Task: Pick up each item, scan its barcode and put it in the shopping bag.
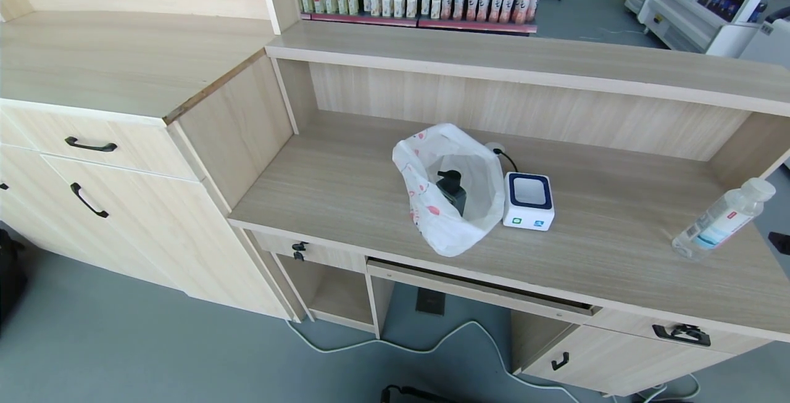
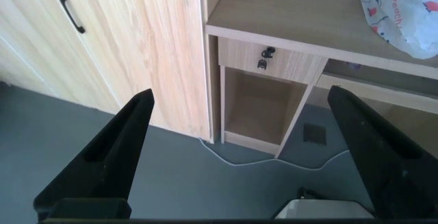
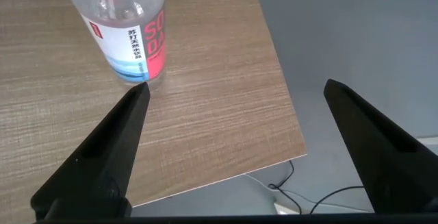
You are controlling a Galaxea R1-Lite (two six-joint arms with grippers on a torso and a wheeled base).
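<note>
Bottle (image 1: 722, 221) stands upright on the counter (image 1: 617, 236) near its right end, at 3 o'clock from the scanner (image 1: 528, 200) and well apart from it. Long axis vertical, cap up.

Right gripper (image 3: 236, 90) is the nearer one. Its fingers are spread and hold nothing. The bottle's base sits just beyond one fingertip (image 3: 139, 94), outside the gap, not between the fingers. My read: shift sideways to centre the bottle in the gap, then close on the body across the axis.

Bag (image 1: 419, 168) is just beside the scanner at its 9 o'clock, mouth open, with a dark pump item (image 1: 452, 190) inside.

Left gripper (image 2: 239, 94) is spread and empty, over the floor off the counter's front-left corner, well apart from the bottle.
</note>
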